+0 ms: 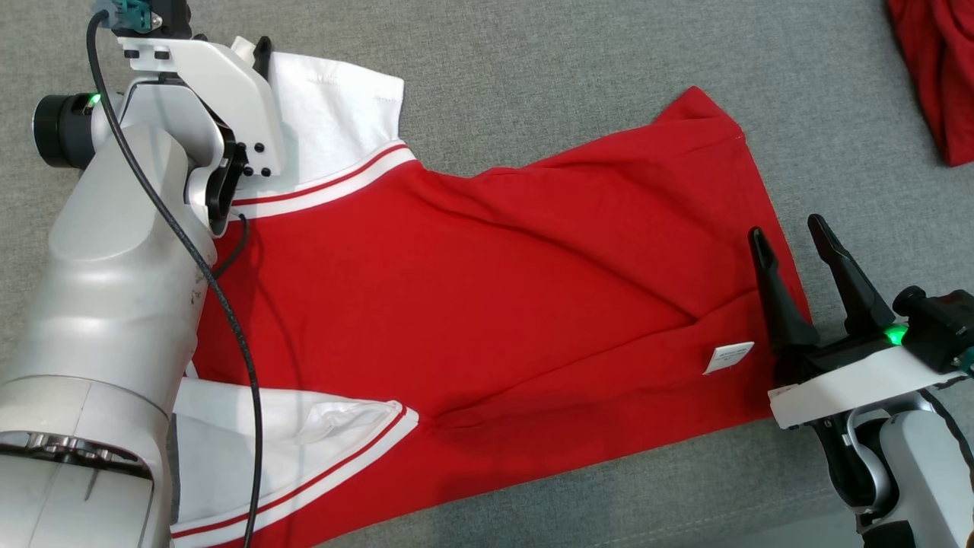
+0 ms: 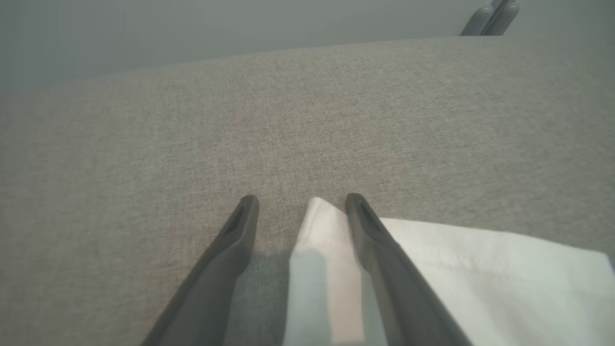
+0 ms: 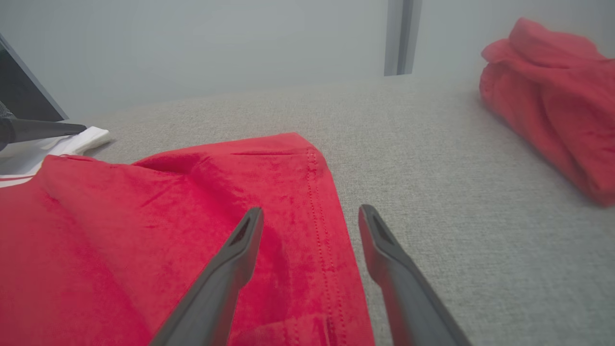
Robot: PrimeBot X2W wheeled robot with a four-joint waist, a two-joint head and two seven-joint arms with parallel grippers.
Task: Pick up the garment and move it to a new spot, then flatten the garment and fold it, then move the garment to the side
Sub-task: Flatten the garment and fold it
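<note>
Right hand (image 1: pixel 785 227), fingers apart, straddles the hem of the shirt (image 1: pixel 494 289); left hand (image 2: pixel 302 198), likewise apart, straddles a sleeve (image 2: pixel 480 269) corner; open surface (image 2: pixel 307 120) beyond.

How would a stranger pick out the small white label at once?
A red shirt with white sleeves lies spread on the grey surface. Near its hem, beside the right gripper, sits a small label, the only white mark at that end.
</note>
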